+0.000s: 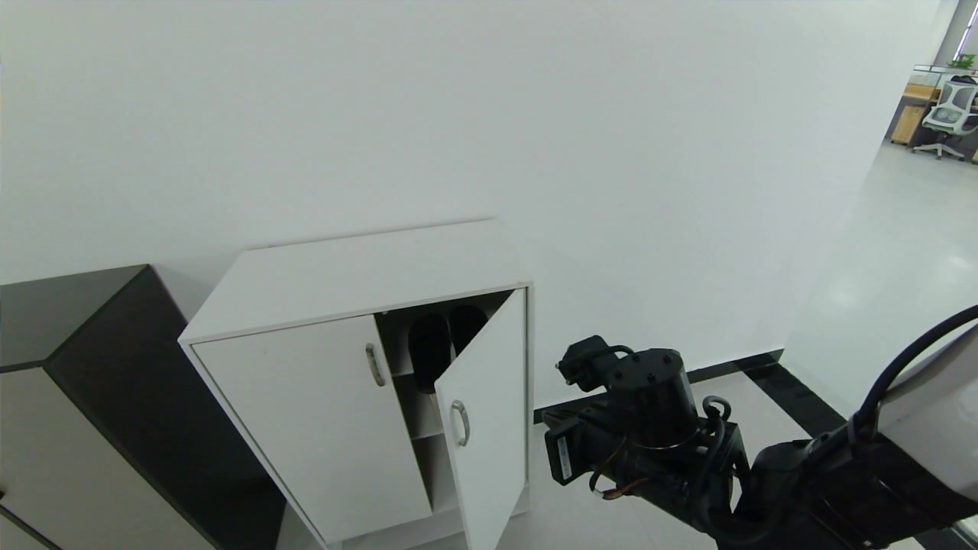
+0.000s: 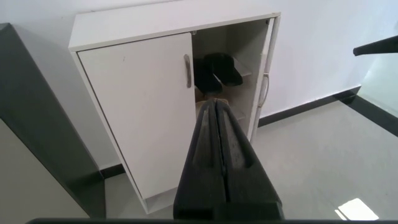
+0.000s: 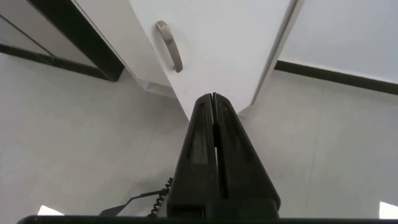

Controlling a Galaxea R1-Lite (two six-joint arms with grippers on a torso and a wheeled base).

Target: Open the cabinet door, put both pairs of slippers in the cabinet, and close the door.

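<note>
The white cabinet stands against the wall with its left door closed and its right door swung partly open. Black slippers lie on the upper shelf inside, and the same slippers appear through the gap in the left wrist view. My right gripper is shut, its tip close to the outer face of the open door, a little away from the metal handle. My right arm sits just right of that door. My left gripper is shut and empty, held back from the cabinet front.
A low dark cabinet stands directly left of the white one. Open grey floor stretches to the right, with an office chair far off. A black skirting strip runs along the wall base.
</note>
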